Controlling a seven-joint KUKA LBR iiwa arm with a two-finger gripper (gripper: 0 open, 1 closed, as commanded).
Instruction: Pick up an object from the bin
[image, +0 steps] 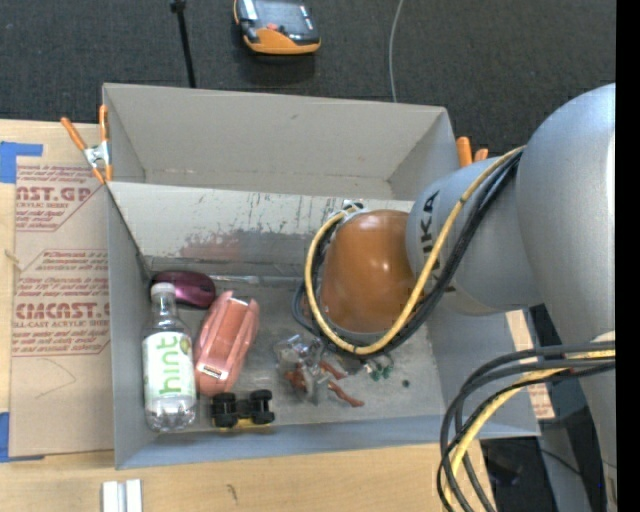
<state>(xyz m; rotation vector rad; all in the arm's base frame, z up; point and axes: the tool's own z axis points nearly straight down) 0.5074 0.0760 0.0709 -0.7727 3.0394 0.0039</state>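
Grey arm (560, 220) in from right, orange wrist cover (365, 270) low over middle of grey metal bin (270, 150), scuffed floor. Clear "hint" bottle (168, 365) along left wall, cap toward back. Pink case (225, 342) beside it, roughly parallel. Black-yellow toy car (243, 409) at front, lengthwise left-right. Heap of orange and metal scraps (318, 375) mid-front, spread left-right, just under cover's near edge. Jaws' spread unreadable.

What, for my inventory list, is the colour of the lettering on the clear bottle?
Green, on the bottle; seen best in the camera view.
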